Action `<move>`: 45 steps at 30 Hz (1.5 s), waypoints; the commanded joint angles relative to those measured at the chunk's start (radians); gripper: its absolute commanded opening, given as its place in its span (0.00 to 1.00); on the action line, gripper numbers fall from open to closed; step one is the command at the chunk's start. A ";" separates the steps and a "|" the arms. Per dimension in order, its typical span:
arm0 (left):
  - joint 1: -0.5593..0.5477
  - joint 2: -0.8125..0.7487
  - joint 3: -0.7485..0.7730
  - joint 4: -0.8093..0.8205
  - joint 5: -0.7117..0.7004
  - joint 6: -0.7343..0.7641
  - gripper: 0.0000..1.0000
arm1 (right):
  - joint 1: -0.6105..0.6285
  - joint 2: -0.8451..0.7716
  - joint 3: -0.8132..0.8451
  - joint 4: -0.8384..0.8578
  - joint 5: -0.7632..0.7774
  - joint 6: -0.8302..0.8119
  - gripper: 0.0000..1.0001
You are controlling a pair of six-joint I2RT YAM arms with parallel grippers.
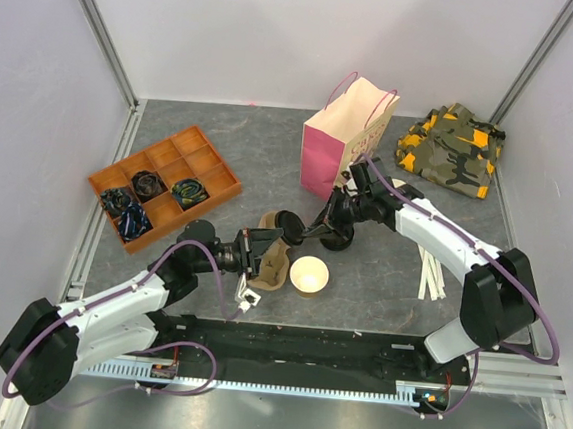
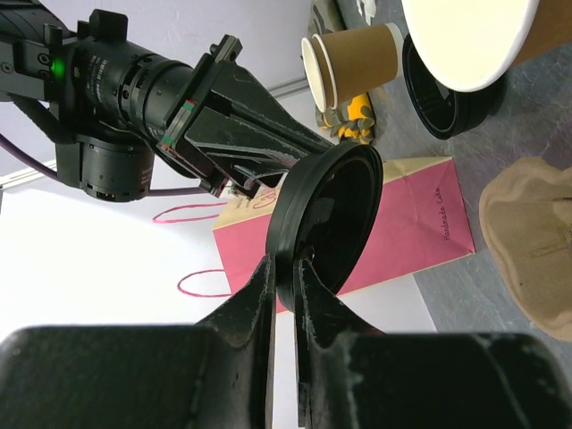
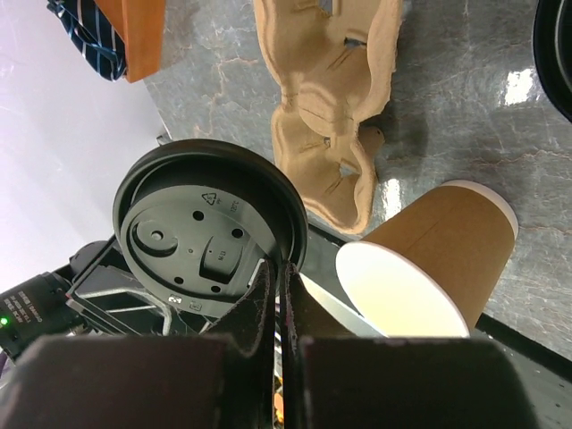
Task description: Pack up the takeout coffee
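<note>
A loose black lid (image 1: pixel 288 222) hangs on edge above the table, gripped from both sides. My left gripper (image 2: pixel 284 268) is shut on its rim (image 2: pixel 344 210) from the left. My right gripper (image 3: pixel 277 268) pinches the opposite rim, and the right wrist view shows the lid's top face (image 3: pixel 192 223). A lidless tan cup (image 1: pixel 309 275) stands upright just beside them, white inside (image 3: pixel 420 286). A second lidless tan cup (image 2: pixel 353 63) stands further back. No cup here wears a lid.
A moulded cardboard carrier (image 3: pixel 331 107) lies by the left gripper. A second black lid (image 2: pixel 442 103) rests on the table under the right arm. A pink paper bag (image 1: pixel 338 139) stands behind. An orange divided tray (image 1: pixel 109 181), camouflage cloth (image 1: pixel 453 149) and white sticks (image 1: pixel 432 272) lie around.
</note>
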 commanded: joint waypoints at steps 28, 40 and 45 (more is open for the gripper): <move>-0.012 -0.085 -0.044 0.080 0.004 0.396 0.86 | -0.086 -0.094 -0.024 -0.037 -0.068 -0.088 0.00; -0.011 -0.569 -0.046 -0.446 -0.255 -0.022 0.98 | -0.109 -0.252 0.029 -0.273 0.036 -0.492 0.00; -0.011 -0.605 0.218 -0.858 -0.422 -0.669 1.00 | -0.092 -0.236 0.104 -0.420 0.121 -0.814 0.00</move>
